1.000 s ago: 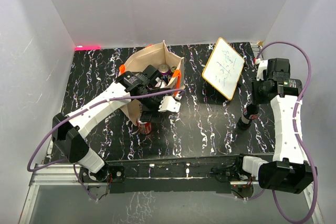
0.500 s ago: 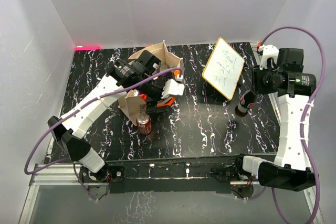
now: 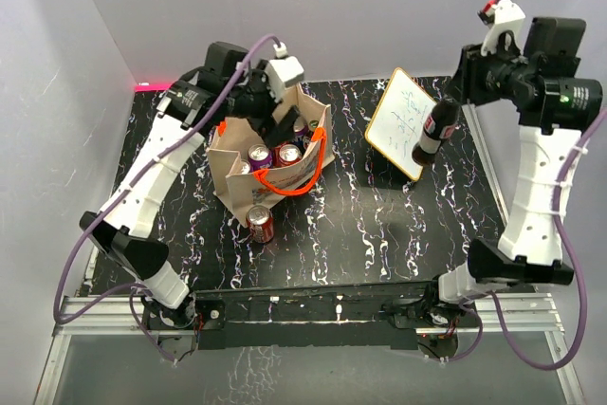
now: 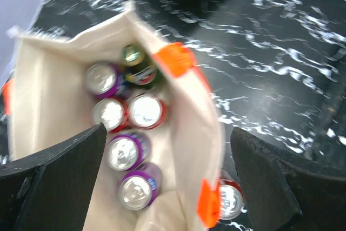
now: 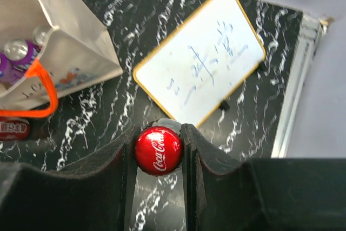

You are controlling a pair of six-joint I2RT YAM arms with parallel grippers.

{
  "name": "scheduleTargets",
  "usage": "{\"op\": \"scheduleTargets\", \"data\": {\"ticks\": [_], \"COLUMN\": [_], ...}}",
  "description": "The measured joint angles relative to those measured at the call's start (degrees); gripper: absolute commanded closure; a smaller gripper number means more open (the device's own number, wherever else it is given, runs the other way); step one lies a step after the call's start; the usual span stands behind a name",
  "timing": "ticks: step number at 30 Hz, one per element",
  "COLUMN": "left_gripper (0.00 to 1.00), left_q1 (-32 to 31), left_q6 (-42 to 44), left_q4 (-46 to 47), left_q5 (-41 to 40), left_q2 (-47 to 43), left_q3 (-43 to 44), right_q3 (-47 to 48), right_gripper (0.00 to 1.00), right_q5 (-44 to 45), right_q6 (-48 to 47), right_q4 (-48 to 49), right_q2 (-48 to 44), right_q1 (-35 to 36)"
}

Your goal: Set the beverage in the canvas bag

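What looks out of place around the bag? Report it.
One red can sits on the table outside the canvas bag, by its near wall, while the other cans are inside. Nothing looks spilled.

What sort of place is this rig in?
Probably a lab test cell: plain white walls box in a black marbled table with a metal rail at its near edge and a handwritten whiteboard.

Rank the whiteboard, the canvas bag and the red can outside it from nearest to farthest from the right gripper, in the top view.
1. Whiteboard, just left of the right gripper and its bottle.
2. Canvas bag, farther left, mid-table.
3. Red can, on the table at the bag's near side.
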Motion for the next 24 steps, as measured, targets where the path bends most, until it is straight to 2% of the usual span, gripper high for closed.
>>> {"op": "scheduleTargets", "data": {"ticks": [9, 12, 17, 24], "left_gripper": [0.03, 0.03, 0.04, 0.15], "left_q1": [11.50, 15.65, 21.49, 26.40], "left_q6": [-7.65, -9.11, -10.38, -10.69], "left_q4": [5.20, 6.16, 6.19, 4.39], "left_q5": [-14.45, -17.22, -18.78, -16.31], "left_q2": [0.37, 0.31, -0.98, -5.46], "left_q3": [-1.66, -2.80, -7.93, -16.94], "right_q3": [13.20, 14.05, 14.10, 15.89], "right_gripper": [0.92, 0.92, 0.92, 0.92], "right_q5": [2.64, 2.43, 2.78, 2.58], "right_q6": [3.52, 5.16, 6.93, 10.01], "right_q4": [3.76, 7.23, 14.14, 22.23], "right_q2": [10.80, 11.56, 11.58, 13.79], "right_q1": [16.39, 20.61, 26.80, 34.97]}}
